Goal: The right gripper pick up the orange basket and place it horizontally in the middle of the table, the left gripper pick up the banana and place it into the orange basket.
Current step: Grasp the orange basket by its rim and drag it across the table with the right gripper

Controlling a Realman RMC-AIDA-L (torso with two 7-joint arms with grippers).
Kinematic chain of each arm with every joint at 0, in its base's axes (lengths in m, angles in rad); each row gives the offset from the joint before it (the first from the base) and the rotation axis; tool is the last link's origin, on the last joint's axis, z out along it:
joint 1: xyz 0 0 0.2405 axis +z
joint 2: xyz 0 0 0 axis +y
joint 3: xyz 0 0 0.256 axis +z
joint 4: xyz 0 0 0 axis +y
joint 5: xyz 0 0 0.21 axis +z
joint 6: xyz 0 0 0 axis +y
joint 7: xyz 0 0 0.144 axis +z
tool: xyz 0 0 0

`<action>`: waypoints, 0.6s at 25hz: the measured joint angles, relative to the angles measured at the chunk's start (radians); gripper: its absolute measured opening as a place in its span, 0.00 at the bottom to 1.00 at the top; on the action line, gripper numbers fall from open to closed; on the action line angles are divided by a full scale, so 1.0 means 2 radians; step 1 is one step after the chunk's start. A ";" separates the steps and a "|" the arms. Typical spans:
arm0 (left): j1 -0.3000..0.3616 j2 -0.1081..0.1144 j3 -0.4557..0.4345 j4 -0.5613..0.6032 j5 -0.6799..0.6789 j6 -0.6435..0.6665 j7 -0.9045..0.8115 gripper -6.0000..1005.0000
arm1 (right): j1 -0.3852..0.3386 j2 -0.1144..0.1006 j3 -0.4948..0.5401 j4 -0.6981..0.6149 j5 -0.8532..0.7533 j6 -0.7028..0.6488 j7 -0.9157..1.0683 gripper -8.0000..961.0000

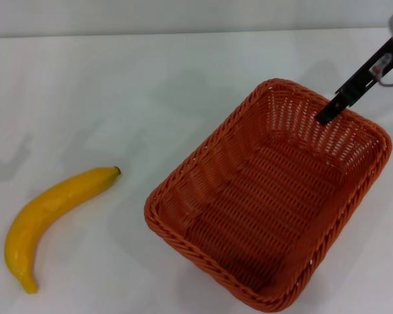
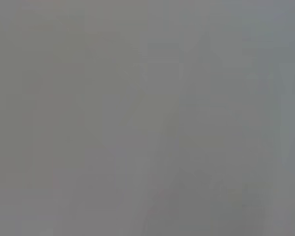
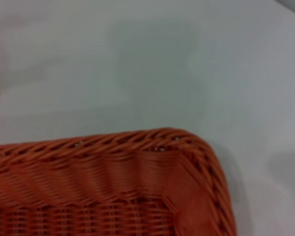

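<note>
At the upper right, the right gripper (image 1: 333, 112) hung over the orange basket (image 1: 249, 216), grip state unclear; a shallow rim pinch could let it slip.

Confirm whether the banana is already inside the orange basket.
No: in the head view the banana lies on the bare table, apart from the orange basket, which holds nothing.

Right gripper (image 1: 333, 110): slim black finger, small white fitting, thin grey cable, silver-grey wrist
</note>
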 joint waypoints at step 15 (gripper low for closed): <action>-0.001 0.000 0.003 0.007 0.006 0.001 0.003 0.80 | 0.048 0.006 -0.057 0.116 -0.012 -0.061 0.001 0.74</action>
